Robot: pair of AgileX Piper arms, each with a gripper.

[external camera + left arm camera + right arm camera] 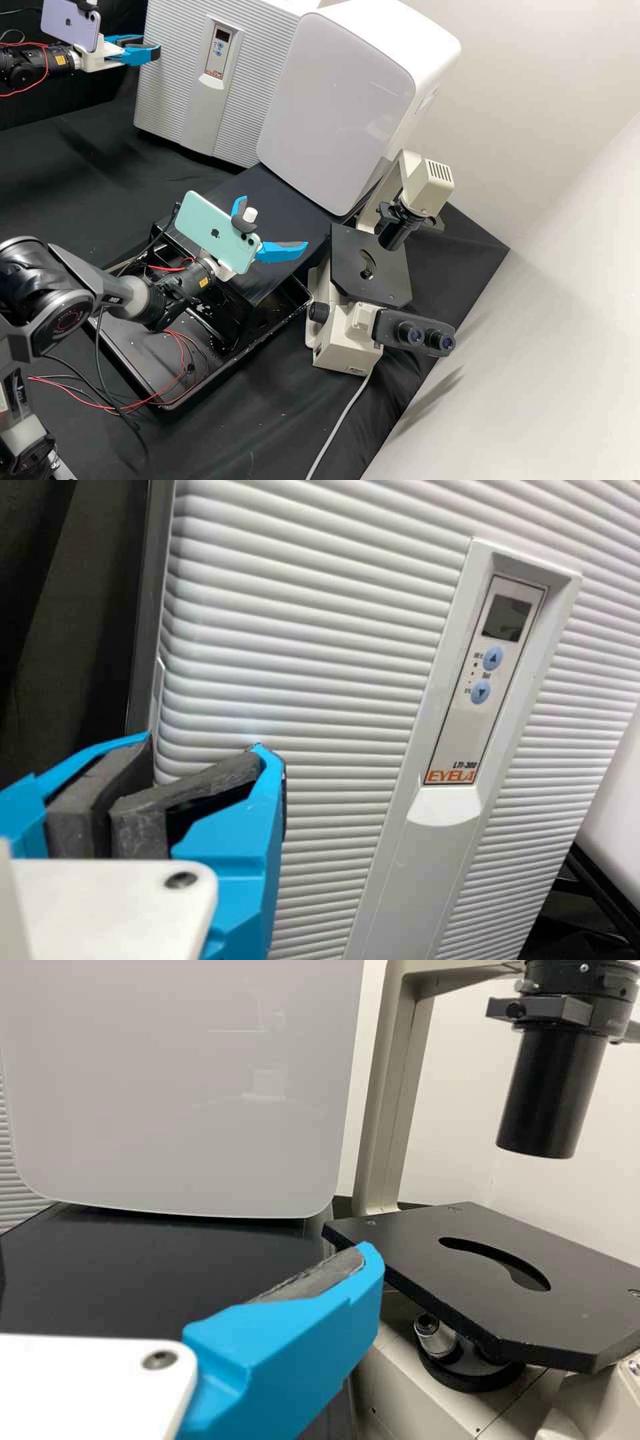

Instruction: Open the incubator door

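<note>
The ribbed white incubator (pixel 177 87) stands at the back, its door upright with a control panel (pixel 219 50). By the door's left edge is my left gripper (pixel 159 48). In the left wrist view the gripper (pixel 204 742) is narrowly open, one fingertip in front of the ribbed door (pixel 310 680) and the other by its side edge. Whether either touches the door I cannot tell. My right gripper (pixel 275 222) stands wide open over the dark board, well in front of the incubator. In the right wrist view, one blue finger of the gripper (pixel 290 1350) shows, nothing against its pad.
A glossy white cabinet (pixel 337 100) stands right of the incubator. The microscope (pixel 347 333), with its black stage (pixel 480 1280), is right of my right gripper. Beneath that arm lie a black tray (pixel 140 360) and loose red wires.
</note>
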